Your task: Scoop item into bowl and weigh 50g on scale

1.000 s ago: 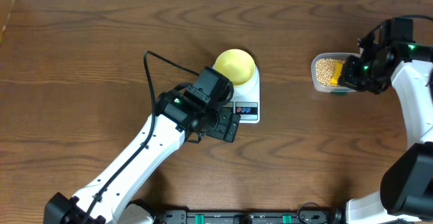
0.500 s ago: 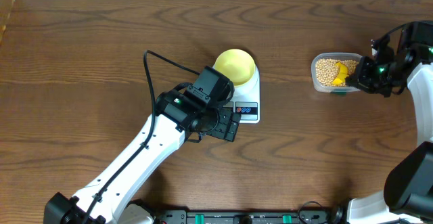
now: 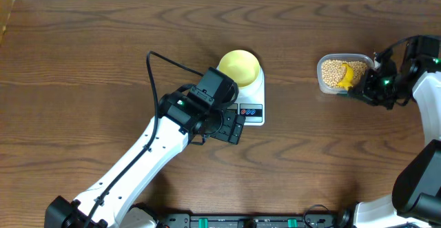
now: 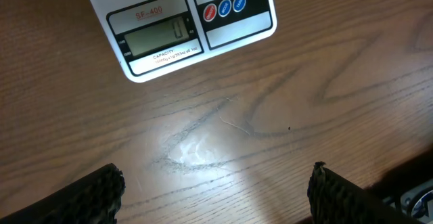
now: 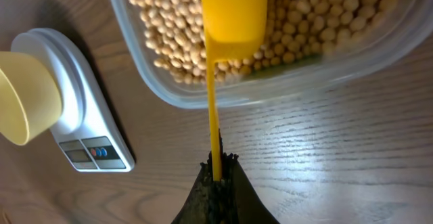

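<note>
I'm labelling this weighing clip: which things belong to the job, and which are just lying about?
Job: beans, clear tub holding them, yellow scoop gripped by the right tool, pale-yellow bowl, scale under it.
Not in use: left tool, open beside the scale; black cable; wooden table.

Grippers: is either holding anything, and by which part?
Right gripper pinches the yellow scoop by its handle's end; left gripper holds nothing.

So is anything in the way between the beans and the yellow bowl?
Nothing visible. The scoop in the right gripper rests on the beans, and only bare table lies between their tub and the bowl on the scale.
</note>
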{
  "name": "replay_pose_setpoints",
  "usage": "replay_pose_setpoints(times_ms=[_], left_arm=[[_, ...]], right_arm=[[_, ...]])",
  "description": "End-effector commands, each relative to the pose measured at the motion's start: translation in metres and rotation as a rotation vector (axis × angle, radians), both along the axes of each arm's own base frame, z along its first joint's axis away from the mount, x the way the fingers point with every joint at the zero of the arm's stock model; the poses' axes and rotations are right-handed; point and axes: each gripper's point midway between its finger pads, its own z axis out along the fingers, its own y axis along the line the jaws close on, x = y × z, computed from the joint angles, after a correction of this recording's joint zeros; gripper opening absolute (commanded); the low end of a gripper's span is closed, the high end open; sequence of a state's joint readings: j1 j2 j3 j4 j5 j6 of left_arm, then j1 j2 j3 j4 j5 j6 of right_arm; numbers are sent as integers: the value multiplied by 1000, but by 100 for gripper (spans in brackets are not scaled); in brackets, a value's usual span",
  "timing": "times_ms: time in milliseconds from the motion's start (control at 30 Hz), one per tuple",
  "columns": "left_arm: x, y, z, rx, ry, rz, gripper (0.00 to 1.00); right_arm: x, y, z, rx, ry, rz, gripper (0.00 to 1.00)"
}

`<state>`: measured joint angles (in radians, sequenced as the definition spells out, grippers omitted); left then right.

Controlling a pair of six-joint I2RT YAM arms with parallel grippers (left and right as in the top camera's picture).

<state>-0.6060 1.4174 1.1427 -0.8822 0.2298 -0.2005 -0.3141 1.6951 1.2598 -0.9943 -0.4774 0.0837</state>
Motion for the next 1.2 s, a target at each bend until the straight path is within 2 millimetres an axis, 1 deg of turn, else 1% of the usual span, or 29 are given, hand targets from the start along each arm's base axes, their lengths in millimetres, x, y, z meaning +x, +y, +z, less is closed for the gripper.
replay_pose_setpoints(times_ms=[0,233,367,700,1167], left_arm=[[1,1,5,5,-33,-26,89],[6,4,5,22,-55,-22,89],[6,3,5,22,-60,-28,89],[11,0,7,10,-80,-32,89],[11,0,7,10,-80,-31,90]], right_arm=[[-7,-3,-9,26,10,8,1],[-10,-7,-8,42,14,-6,1],[-13,-2,-6,70,19,7,1],[-19,3,-5,93,41,14,1],[-22,10,-2,127,26,54,1]])
